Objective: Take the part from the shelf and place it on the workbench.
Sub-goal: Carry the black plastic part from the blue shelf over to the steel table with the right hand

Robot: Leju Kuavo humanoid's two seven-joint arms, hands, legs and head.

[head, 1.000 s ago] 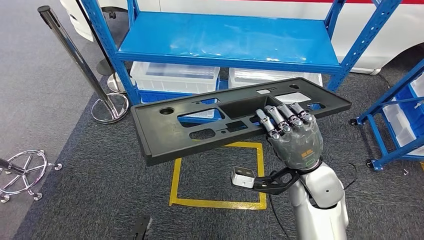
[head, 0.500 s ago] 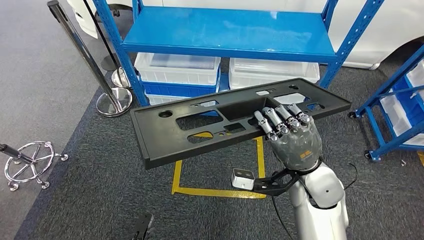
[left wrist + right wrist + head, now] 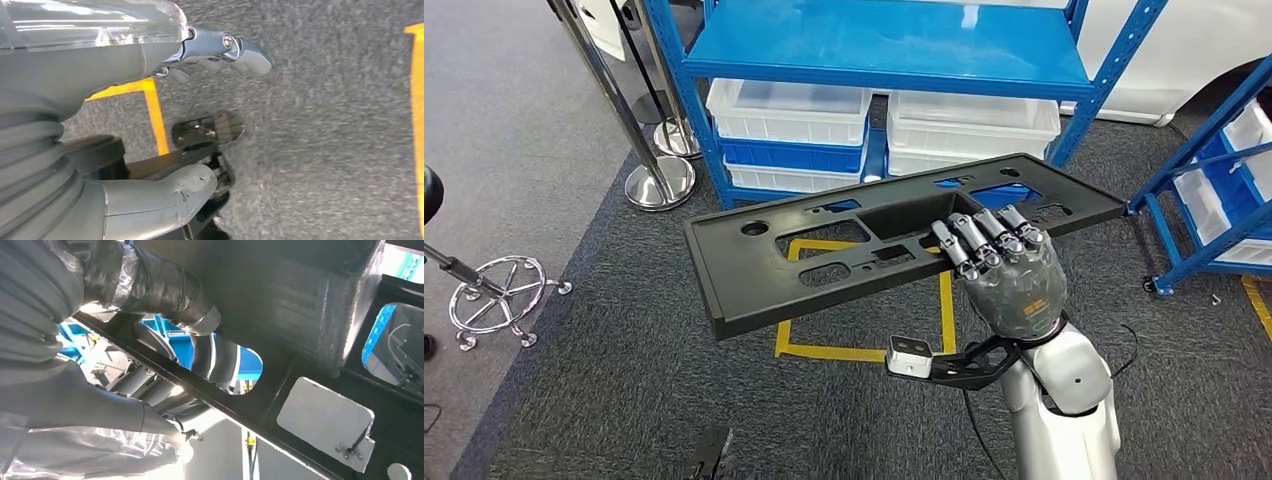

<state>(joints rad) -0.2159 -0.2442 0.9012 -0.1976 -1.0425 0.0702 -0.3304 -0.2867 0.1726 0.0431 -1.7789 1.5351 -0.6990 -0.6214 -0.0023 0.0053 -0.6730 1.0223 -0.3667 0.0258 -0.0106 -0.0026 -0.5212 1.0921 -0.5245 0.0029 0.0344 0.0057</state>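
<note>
The robot's right hand (image 3: 1014, 275) grips a long black part (image 3: 824, 250) by its near edge, fingers (image 3: 984, 238) curled over the rim — held level in the air, near a blue shelf (image 3: 884, 45). The left hand (image 3: 125, 100) hangs over grey carpet (image 3: 325, 125) — fingers apart, holding nothing.

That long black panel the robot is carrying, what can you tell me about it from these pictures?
The black panel is a long, flat, matte part that looks like moulded plastic. It has a raised rim, a deep rectangular recess near the middle, a round hole toward one end and several rectangular cutouts. It hangs in the air, roughly level, above grey carpet and in front of the blue shelf. The right robot hand grips its near edge, fingers hooked through a cutout.
</note>
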